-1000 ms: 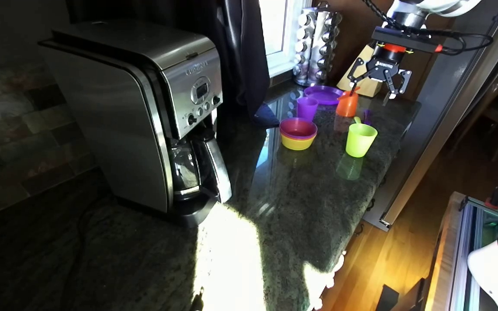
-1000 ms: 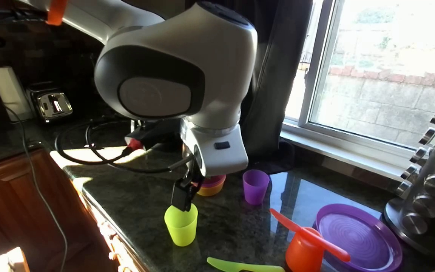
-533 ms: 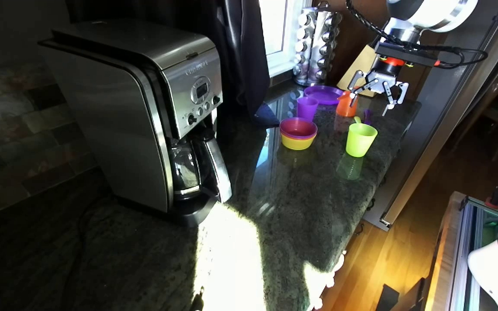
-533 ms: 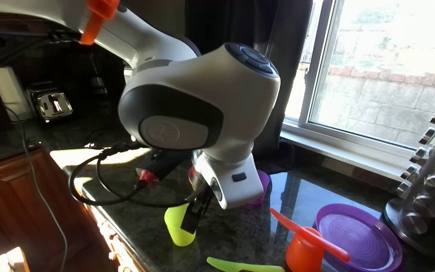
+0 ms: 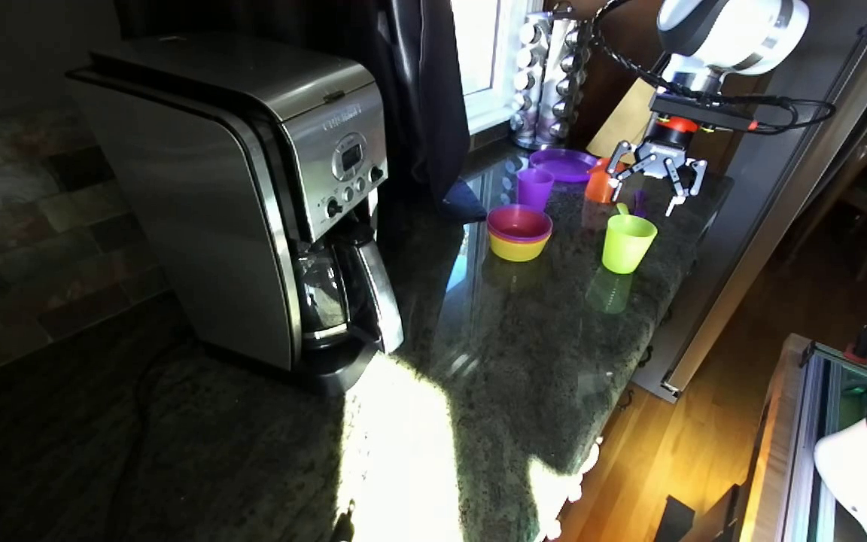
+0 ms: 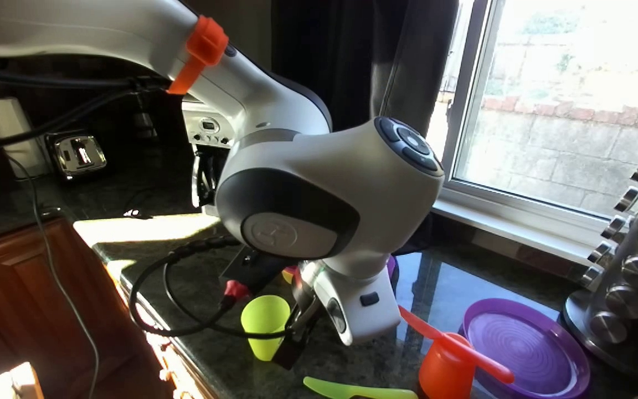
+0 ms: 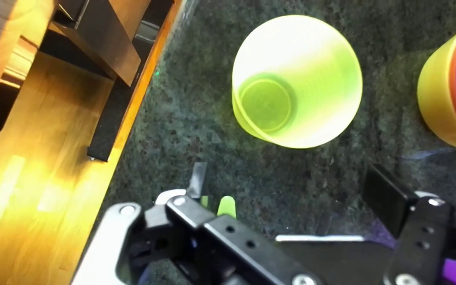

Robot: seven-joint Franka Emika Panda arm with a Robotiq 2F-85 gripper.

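Upright on the dark counter point(image 5: 531, 369), apart from the bowl stack point(image 5: 518, 247), off toward the floor-side edge: the lime cup point(image 7: 297, 81). On that same side of the bowl stack, poised above the counter: the gripper point(image 5: 643, 202), with jaws spread wide and nothing between. Probably light, smooth, thin-walled plastic, hard to break but likely to flex if squeezed. Best taken below the rim, across opposite walls, using gentle pressure; prone to tip or slide if nudged.
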